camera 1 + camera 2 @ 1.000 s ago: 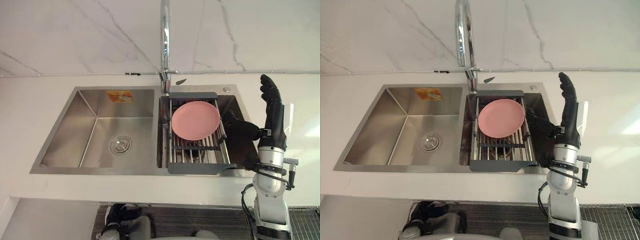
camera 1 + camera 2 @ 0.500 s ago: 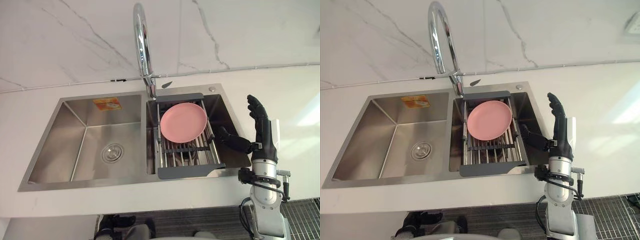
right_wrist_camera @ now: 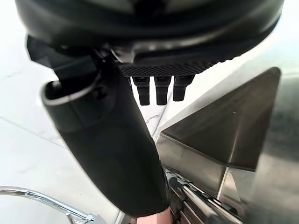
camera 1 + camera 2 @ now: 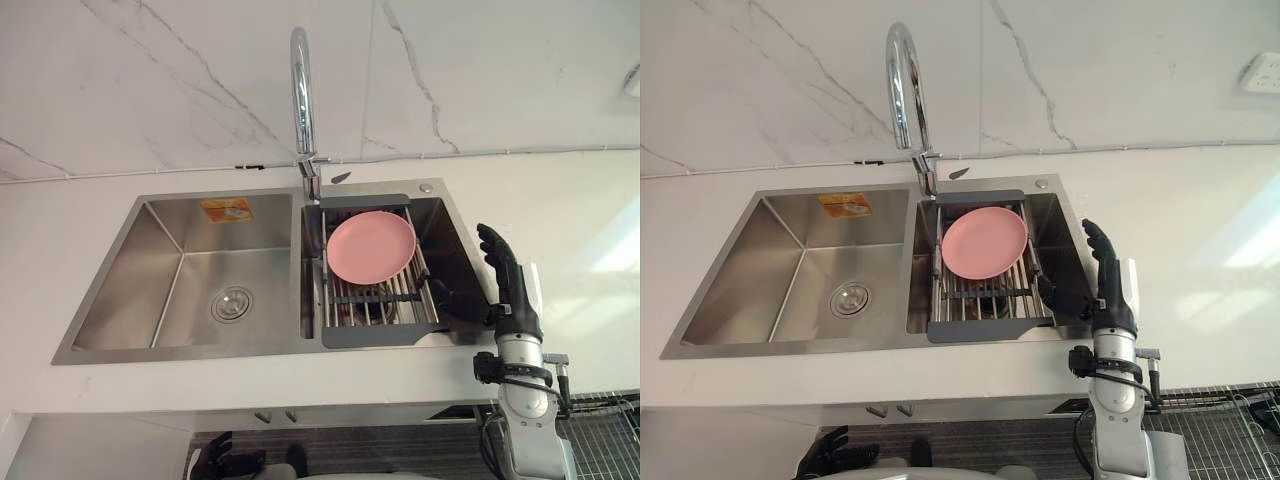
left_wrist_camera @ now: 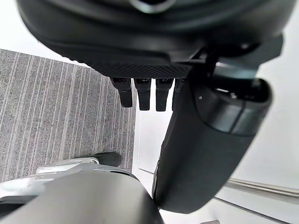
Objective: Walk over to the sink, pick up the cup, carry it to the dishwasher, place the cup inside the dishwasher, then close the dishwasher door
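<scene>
Cup: I cannot tell where it sits. The pink plate (image 4: pixel 371 246) lies on the rack (image 4: pixel 385 335) in the right basin of the sink (image 4: pixel 160 250), and the dark shapes beneath are too hidden to make out. My right hand (image 4: pixel 508 280) stands empty at the sink's right rim, fingers straight and thumb out. My left hand (image 5: pixel 205 140) hangs low over the floor (image 5: pixel 56 116), fingers relaxed, holding nothing.

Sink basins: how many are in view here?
2. The left basin has a drain in its floor; the right basin is spanned by a rack carrying a pink plate.

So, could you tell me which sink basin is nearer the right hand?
The right basin, holding the dish rack and pink plate, beside the right hand; not the left basin.
</scene>
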Controlling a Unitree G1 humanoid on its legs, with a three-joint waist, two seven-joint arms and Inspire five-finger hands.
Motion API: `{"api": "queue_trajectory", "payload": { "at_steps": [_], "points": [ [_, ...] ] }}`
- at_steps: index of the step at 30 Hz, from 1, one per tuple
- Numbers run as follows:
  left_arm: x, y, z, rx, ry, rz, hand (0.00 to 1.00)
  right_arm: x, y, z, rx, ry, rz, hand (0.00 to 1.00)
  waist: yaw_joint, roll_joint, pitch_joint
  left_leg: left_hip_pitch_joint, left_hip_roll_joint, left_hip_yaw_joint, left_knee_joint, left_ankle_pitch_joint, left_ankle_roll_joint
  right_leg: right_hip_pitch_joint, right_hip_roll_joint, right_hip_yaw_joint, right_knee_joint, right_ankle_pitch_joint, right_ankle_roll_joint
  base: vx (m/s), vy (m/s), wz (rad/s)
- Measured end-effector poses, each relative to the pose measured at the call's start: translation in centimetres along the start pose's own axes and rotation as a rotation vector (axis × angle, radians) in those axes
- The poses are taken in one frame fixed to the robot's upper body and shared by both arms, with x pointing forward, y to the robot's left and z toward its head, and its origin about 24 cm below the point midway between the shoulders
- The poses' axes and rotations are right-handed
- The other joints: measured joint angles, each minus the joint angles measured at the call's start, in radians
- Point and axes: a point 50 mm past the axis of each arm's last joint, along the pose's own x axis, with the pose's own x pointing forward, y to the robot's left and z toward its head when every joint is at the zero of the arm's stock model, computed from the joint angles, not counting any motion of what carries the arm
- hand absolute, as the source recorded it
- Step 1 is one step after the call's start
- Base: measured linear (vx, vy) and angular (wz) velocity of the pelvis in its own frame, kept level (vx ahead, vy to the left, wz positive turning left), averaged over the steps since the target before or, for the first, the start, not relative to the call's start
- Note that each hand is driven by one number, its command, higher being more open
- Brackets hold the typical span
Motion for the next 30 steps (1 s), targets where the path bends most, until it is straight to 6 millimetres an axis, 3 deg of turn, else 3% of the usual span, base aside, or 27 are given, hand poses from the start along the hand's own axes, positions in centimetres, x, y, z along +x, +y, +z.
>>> {"api": "queue_trajectory", "payload": {
  "at_steps": [10,21,30],
  "points": [
    [0.2,-0.2,-0.1,0.028,0.032,-0.004,0.90,0.8,-0.7,0.2,-0.029,-0.002,-0.041,0.90,0.018,0.003,-0.010,0.021,-0.006,-0.021,-0.069,0.040,0.005,0.010,-0.006,-0.039,-0.011,0.013,0.010,-0.01,-0.007,0.08],
    [0.2,-0.2,-0.3,0.042,0.033,-0.005,0.90,4.3,-3.8,3.8,-0.339,-0.214,-0.036,0.90,0.017,0.002,-0.007,0.028,-0.008,-0.028,-0.085,0.056,0.007,0.014,-0.009,-0.057,-0.013,0.012,0.011,-0.03,-0.005,0.01],
    [0.2,-0.1,-0.2,0.042,0.023,-0.008,0.90,6.5,-3.1,3.8,-0.578,-0.265,0.154,0.90,0.009,-0.008,0.007,0.015,-0.018,-0.043,-0.090,0.058,0.009,0.015,-0.016,-0.083,-0.027,0.012,0.012,0.00,-0.004,0.04]
  ]
}}
